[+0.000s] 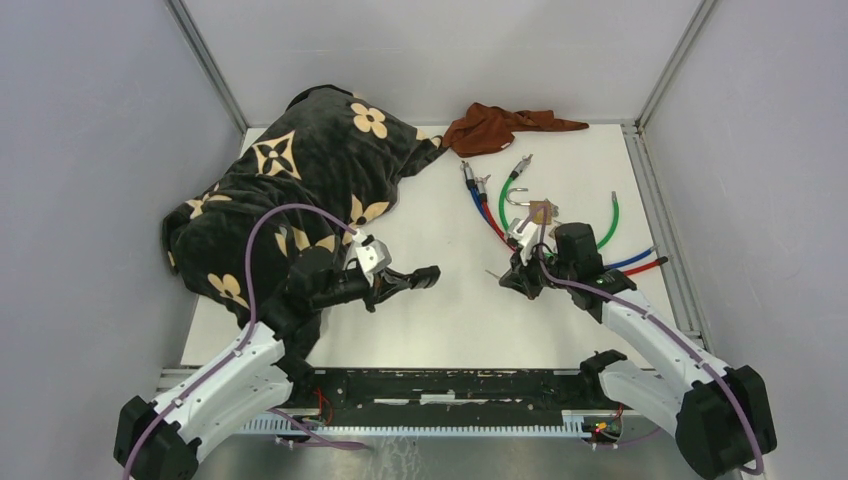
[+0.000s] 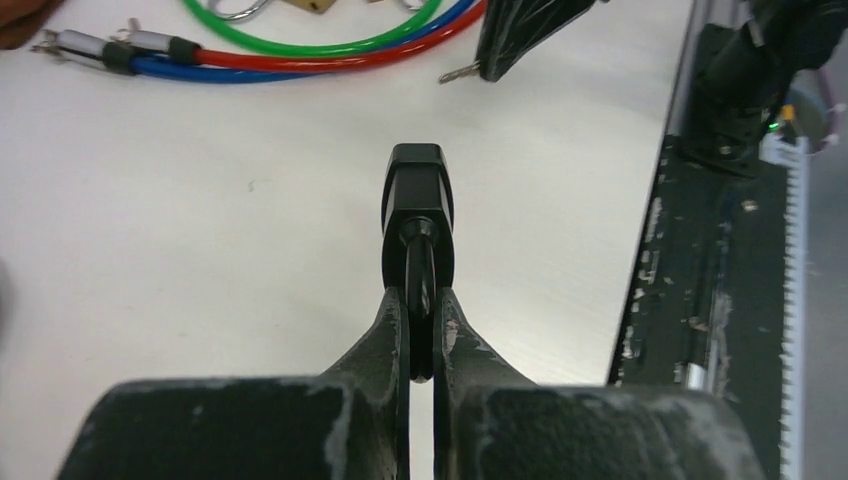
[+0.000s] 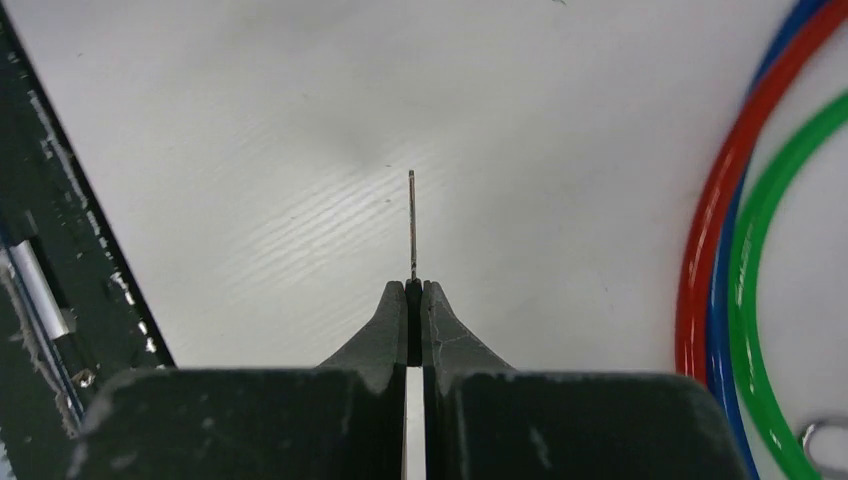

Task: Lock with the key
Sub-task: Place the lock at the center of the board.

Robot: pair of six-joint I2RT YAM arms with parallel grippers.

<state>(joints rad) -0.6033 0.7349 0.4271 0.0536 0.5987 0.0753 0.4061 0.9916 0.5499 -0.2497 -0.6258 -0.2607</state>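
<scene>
**Both hands pinched shut: padlock on the left, key on the right**

Left hand, centre-left in the overhead view: its scuffed matte-black fingers are pressed onto a dark rounded loop at the near end of a small black block-shaped padlock. The smooth, bevel-cornered body juts out past the fingertips over the white counter.

Right hand, centre-right in the overhead view: its tips are pressed together on a thin silvery metal key. The wrist view shows the key edge-on, as a straight, slim blade. Key tip and padlock face each other, apart.

Glossy red, blue and green cables curve along the right of the right wrist view. A black plush blanket with tan flowers is heaped at upper left, and a crumpled brown cloth lies at top centre.
</scene>
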